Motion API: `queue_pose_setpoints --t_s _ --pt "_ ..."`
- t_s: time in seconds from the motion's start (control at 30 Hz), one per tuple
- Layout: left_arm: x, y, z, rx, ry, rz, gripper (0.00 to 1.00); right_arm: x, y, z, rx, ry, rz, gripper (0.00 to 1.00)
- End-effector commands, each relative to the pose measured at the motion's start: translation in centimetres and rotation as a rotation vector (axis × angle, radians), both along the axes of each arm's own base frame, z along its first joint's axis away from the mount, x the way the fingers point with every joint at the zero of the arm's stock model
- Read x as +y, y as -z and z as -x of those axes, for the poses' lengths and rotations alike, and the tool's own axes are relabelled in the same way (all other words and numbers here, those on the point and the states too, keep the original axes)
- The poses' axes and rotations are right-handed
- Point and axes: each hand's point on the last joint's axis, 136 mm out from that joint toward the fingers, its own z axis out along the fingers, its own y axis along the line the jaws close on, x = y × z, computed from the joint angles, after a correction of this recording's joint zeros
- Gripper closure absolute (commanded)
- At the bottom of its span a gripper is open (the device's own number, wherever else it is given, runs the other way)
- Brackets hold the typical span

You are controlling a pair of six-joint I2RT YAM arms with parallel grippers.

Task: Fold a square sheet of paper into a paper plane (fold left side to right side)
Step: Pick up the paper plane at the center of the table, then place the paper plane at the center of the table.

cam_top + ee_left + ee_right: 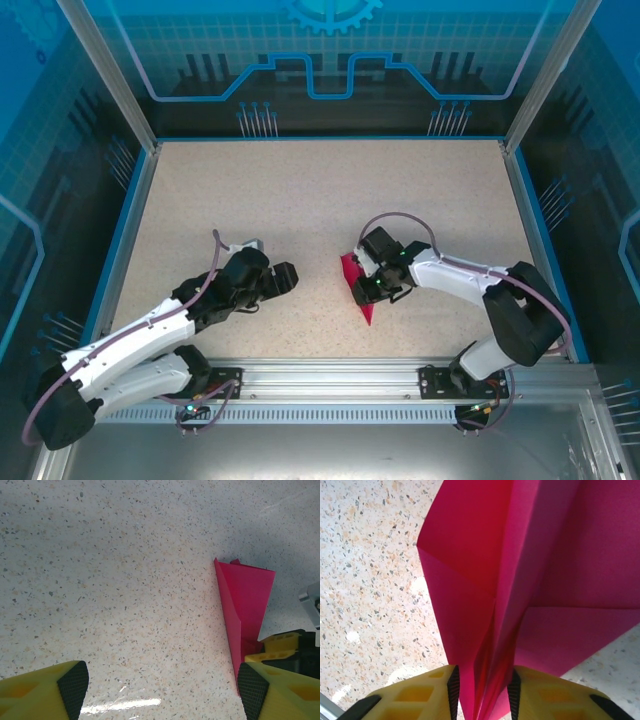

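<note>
No writing, label, brand, number or sign could be read anywhere. The blue back wall (420, 60) carried a gear emblem (333, 12) and circuit-like lines, drawn without any letters or digits.
</note>
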Motion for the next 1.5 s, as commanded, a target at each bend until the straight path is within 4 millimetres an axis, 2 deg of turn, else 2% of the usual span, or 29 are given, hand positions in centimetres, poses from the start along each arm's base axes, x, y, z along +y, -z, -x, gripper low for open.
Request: queue_pose_setpoints --t_s 0.0,0.17,0.27,0.33,0.43,0.53,0.67,0.87,1.0,1.13,1.3,1.47 --pt "0.3 0.0 0.1 -0.001 0.003 -0.006 0.18 0.7 0.2 -0.5 -0.016 -0.007 0.023 0.72" --pt "0.2 -0.1 0.1 -0.004 0.013 -0.007 0.18 0.2 1.8 -0.7 -0.008 0.010 0.097 0.72" --pt "0.1 -0.3 0.1 -0.012 0.027 -0.013 0.15 -0.8 3.0 -0.4 0.012 0.031 0.160 0.73" --pt "0.1 -0.6 0.1 -0.020 0.035 -0.019 0.12 -0.4 2.5 -1.4 -0.012 0.048 0.164 0.77" --pt "0.0 -1.0 0.0 -0.032 0.048 -0.024 0.10 0.0 1.6 -2.4 -0.039 0.067 0.155 0.89" --pt "-0.4 -1.6 -0.1 -0.058 0.082 -0.026 0.02 0.0 0.0 -4.2 -0.076 0.107 0.162 0.91" --pt "-1.3 -2.6 -0.3 -0.107 0.153 -0.012 0.01 -0.6 -1.9 -7.7 -0.107 0.189 0.189 0.91" --pt "-1.5 -4.2 -0.2 -0.193 0.209 -0.011 0.01 -0.6 -2.4 -13.4 -0.089 0.315 0.176 0.91" --pt "-1.5 -4.8 0.1 -0.217 0.257 -0.034 0.01 -0.3 -1.9 -16.6 -0.089 0.352 0.231 0.91" --pt "-1.2 -4.6 0.4 -0.202 0.277 -0.068 0.01 -0.3 -0.9 -18.7 -0.088 0.364 0.304 0.91" --pt "-1.0 -4.0 0.7 -0.178 0.283 -0.087 0.01 0.2 0.9 -19.8 -0.050 0.378 0.329 0.91" --pt "-0.7 -3.3 0.8 -0.166 0.278 -0.100 0.01 0.9 2.3 -19.8 -0.006 0.375 0.309 0.89"
